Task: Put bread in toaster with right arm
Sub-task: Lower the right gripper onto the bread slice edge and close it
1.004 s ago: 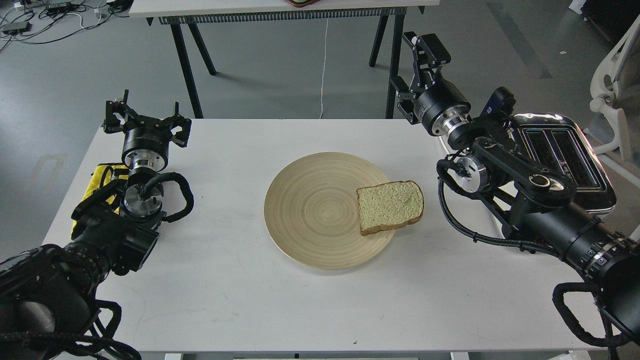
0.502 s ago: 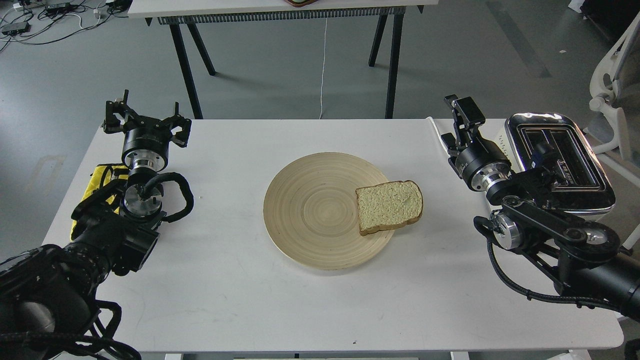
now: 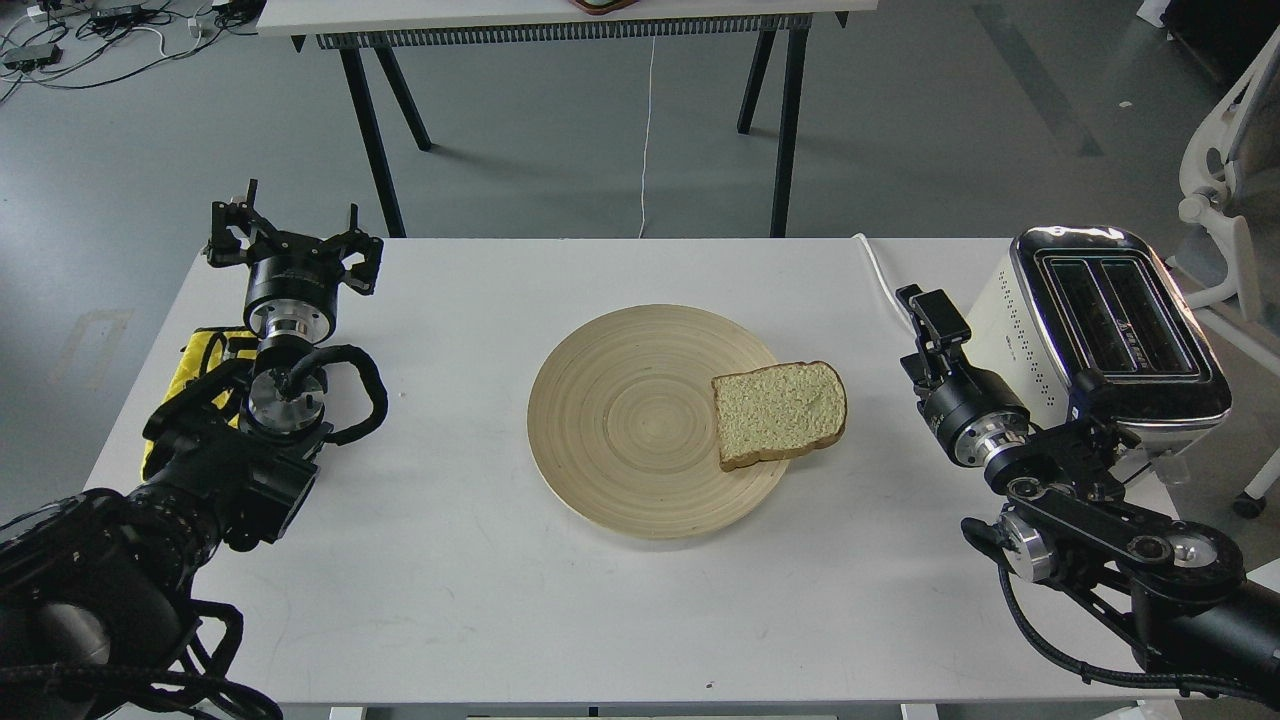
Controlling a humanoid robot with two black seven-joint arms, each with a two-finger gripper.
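Note:
The bread [image 3: 780, 413] lies flat on the right edge of a round wooden plate [image 3: 610, 400], about half of it overhanging the rim. The toaster [image 3: 1030, 330] stands at the table's right edge, both dark slots open upward and empty. My right gripper [image 3: 930, 312] hovers low between the bread and the toaster, close by the toaster's dotted side and to the right of the slice. It holds nothing; it is seen edge-on, so its fingers cannot be told apart. My left gripper [image 3: 293, 240] rests at the far left, open and empty.
The white table [image 3: 480, 600] carries everything. A white cable [image 3: 880, 270] runs from the toaster toward the back edge. Yellow material [image 3: 203, 352] lies by my left arm. A second table [image 3: 560, 15] stands behind, and a white chair [image 3: 1230, 150] at the right.
My right arm has swung down and toward me, from high over the table's back edge to low beside the toaster, uncovering the toaster. The bread and left arm have not moved.

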